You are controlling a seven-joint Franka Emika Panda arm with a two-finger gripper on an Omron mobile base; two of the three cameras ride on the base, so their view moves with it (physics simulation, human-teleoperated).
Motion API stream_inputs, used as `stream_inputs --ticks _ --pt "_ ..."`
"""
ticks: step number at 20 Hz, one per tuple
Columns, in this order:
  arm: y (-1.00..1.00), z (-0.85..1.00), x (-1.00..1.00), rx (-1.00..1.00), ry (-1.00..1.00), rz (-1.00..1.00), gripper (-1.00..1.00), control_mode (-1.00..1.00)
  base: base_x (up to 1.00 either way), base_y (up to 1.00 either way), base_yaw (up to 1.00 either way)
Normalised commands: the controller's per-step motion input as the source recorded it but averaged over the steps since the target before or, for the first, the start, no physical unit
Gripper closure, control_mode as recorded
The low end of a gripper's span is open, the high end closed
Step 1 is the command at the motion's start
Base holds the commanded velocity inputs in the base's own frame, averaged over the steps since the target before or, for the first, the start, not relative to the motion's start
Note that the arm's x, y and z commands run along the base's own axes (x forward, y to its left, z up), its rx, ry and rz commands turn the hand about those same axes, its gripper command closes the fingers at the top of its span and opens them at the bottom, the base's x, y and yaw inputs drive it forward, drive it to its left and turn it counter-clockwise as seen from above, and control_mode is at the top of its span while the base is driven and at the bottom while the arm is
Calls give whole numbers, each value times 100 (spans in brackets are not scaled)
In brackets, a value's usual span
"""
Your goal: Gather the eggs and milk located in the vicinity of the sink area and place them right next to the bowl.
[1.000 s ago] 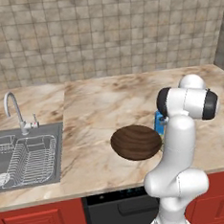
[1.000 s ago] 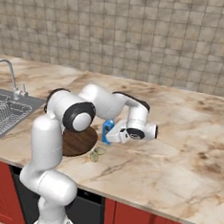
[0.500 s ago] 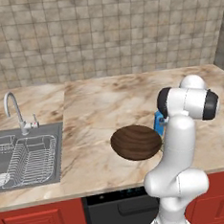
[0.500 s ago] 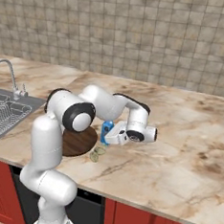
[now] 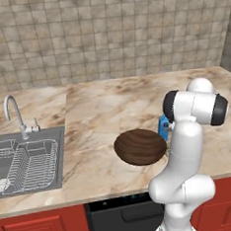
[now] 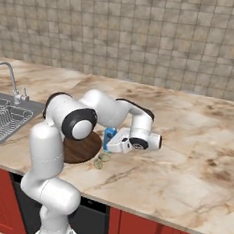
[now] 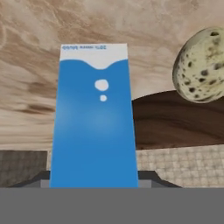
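Blue milk carton (image 7: 94, 118) sits between my gripper (image 6: 110, 142) jaws, partly closed around it, just beside the wooden bowl (image 5: 140, 146) near the counter (image 6: 196, 146) front edge. I judge the eggs (image 6: 101, 161) done, lying by the bowl's rim; only releasing the milk remains. My right base view shows the eggs on the counter; my left base view shows the sink (image 5: 27, 162) well apart at the left.

My gripper (image 6: 110, 141) sits mid-frame, closed around the blue milk (image 6: 108, 137). Bowl (image 6: 83, 148) just left, touching it. Eggs (image 6: 101, 161) below. Sink area (image 6: 6, 117) at left edge.
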Motion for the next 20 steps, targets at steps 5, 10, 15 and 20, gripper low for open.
stream_inputs --ticks 5,10,15,20 --pt "23 -10 -21 0 3 0 100 -100 0 0 0" --pt "20 -13 -15 0 2 0 100 -100 0 0 0" --pt "5 -14 -2 0 1 0 -100 -100 0 0 0" --pt "-3 -2 -9 0 0 0 -100 -100 0 0 0"
